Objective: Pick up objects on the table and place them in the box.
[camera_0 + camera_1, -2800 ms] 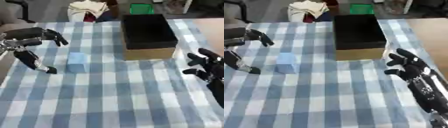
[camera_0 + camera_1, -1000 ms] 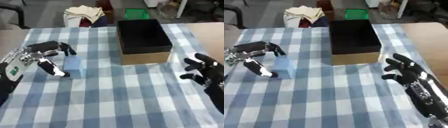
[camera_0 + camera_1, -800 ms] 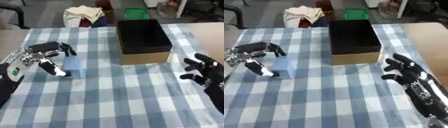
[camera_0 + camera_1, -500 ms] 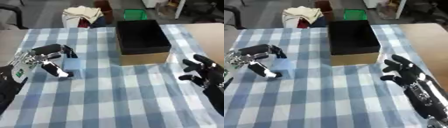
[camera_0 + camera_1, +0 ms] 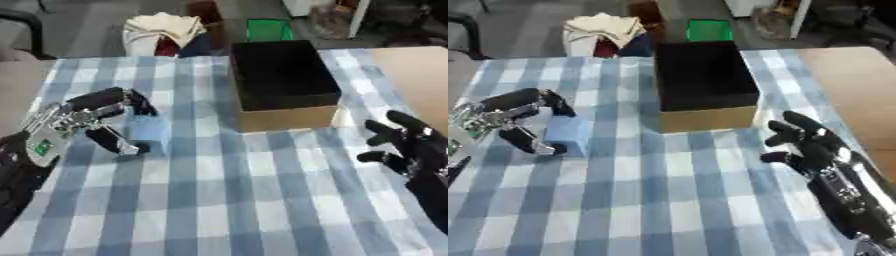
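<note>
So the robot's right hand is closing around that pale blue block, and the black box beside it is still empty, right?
Not quite: it is the left hand that is closing around the pale blue block, as the right eye view shows. The right hand hangs open at the other side of the table. The black box does look empty.

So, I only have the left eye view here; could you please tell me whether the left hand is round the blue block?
Observer: The right eye view shows the blue block with its front face plain; the left hand curls its fingers over the block's top, with the thumb at its lower left edge.
Operator: Thank you. Is the right hand clear of the box?
Observer: Yes. The right hand shows whole there, fingers spread and holding nothing, apart from the box.
</note>
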